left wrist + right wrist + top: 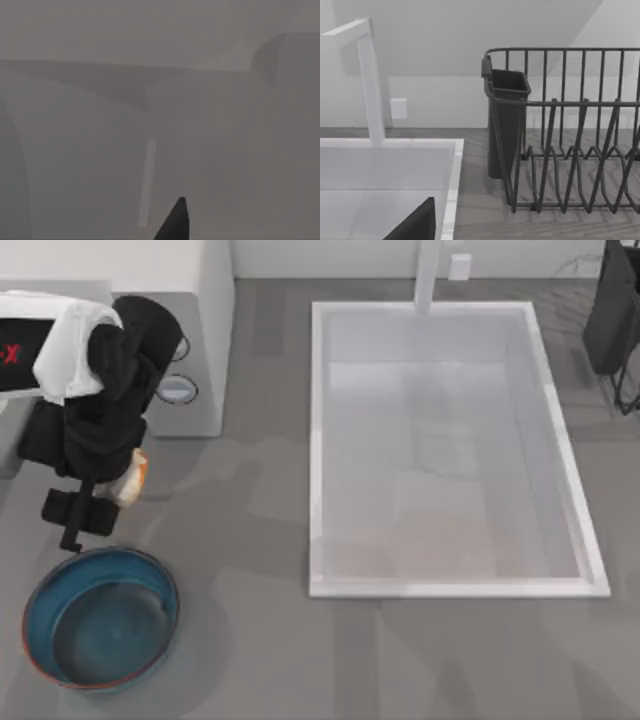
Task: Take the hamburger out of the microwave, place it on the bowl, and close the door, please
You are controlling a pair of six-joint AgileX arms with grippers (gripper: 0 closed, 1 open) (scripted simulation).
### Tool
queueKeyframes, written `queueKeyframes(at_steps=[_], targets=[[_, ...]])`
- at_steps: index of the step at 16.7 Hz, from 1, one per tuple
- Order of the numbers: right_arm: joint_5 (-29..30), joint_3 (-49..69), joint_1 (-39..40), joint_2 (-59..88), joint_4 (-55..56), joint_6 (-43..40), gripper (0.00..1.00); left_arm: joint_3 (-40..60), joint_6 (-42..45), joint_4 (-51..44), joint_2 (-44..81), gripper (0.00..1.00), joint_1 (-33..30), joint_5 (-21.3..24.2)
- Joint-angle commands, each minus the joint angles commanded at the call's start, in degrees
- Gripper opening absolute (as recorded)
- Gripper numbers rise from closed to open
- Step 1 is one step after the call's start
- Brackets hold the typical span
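The hamburger [133,478], a pale lump with an orange edge, hangs above the table between the microwave [200,330] and the bowl [100,615]. My left gripper [120,486] is shut on it, just in front of the microwave's knob panel [177,390]. The blue bowl sits on the table at the front left, a little nearer than the hamburger. A white strip at the left edge looks like the door [8,445] swung open, mostly hidden by my left arm. A dark fingertip [175,222] shows in the left wrist view over grey surface. My right arm [612,310] is out of the top view.
A large white sink [318,440] with a faucet [428,275] takes up the middle and right of the table. A dark wire dish rack [570,150] with a cutlery cup [506,120] stands to the sink's right. Grey countertop lies between bowl and sink.
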Motion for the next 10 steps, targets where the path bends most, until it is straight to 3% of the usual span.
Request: queueKeyframes(at_steps=[5, 10], targets=[[0.0, 0.0, 0.0, 0.0, 0.0, 0.0, 1.0, 7.96, -33.93, -30.4, 10.5, 0.0, -10.94, -8.13], [0.0, 0.0, 0.0, 0.0, 0.0, 0.0, 1.0, 10.71, -54.18, -50.0, 19.41, 0.0, -18.75, -14.13]])
